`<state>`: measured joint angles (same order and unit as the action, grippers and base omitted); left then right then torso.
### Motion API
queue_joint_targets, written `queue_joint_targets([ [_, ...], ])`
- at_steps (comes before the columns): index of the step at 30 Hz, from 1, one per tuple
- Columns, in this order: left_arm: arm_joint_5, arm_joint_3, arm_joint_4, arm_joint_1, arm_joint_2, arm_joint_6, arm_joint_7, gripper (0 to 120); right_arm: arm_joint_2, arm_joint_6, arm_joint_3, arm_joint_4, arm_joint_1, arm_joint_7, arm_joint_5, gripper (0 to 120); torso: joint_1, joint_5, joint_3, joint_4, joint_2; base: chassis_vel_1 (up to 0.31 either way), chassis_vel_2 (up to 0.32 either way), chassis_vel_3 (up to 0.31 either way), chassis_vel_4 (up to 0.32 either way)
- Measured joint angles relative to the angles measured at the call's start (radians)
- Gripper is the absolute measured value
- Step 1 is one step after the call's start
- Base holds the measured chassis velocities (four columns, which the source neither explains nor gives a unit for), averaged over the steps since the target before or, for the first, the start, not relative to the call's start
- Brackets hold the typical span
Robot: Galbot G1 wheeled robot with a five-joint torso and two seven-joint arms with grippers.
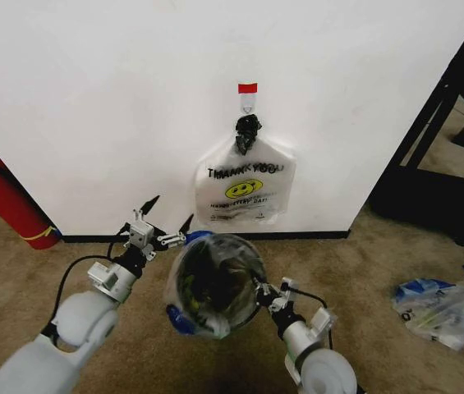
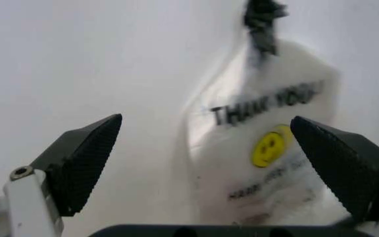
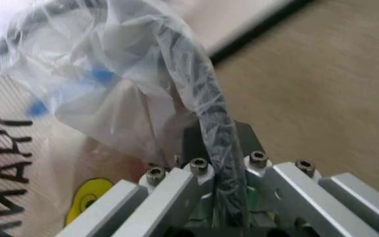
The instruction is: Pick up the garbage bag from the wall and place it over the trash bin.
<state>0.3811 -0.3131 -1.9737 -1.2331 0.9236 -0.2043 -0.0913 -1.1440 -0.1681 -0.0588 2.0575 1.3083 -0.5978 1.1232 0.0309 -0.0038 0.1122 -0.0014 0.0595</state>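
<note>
The garbage bag (image 1: 179,289), thin translucent plastic with blue patches, is draped over the round black mesh trash bin (image 1: 215,283) on the carpet just in front of the white wall (image 1: 92,98). My right gripper (image 1: 262,289) is shut on the bag-covered rim at the bin's right side. In the right wrist view the fingers (image 3: 196,182) clamp the dark rim under the crinkled bag (image 3: 110,74), whose black print and yellow smiley show on its side. My left gripper (image 1: 169,210) is open, just off the bin's far left rim, holding nothing (image 2: 205,118).
A similar flat bag (image 1: 245,189) with a black knotted top hangs from the red-taped hook (image 1: 248,89). A red fire extinguisher (image 1: 6,201) stands at the left. A clear-and-blue plastic bundle (image 1: 445,308) lies on the carpet at the right, near a black shelf frame (image 1: 437,107).
</note>
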Motion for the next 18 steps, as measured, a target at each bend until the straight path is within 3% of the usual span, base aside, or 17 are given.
queue_joint_targets([
  [6,-0.044,0.001,0.015,-0.023,0.045,0.017,-0.041,100,-0.013,-0.129,-0.006,-0.036,-0.035,-0.159,-0.013,0,0.0,0.0002,0.0,-0.0002,0.0,0.0,0.0,0.0,0.0],
  [18,-0.102,0.003,0.012,-0.065,0.064,0.016,-0.032,100,-0.023,-0.12,-0.011,-0.1,-0.073,-0.139,-0.052,0,0.0,0.0002,0.0,-0.0002,0.0,0.0,0.0,0.0,0.0],
])
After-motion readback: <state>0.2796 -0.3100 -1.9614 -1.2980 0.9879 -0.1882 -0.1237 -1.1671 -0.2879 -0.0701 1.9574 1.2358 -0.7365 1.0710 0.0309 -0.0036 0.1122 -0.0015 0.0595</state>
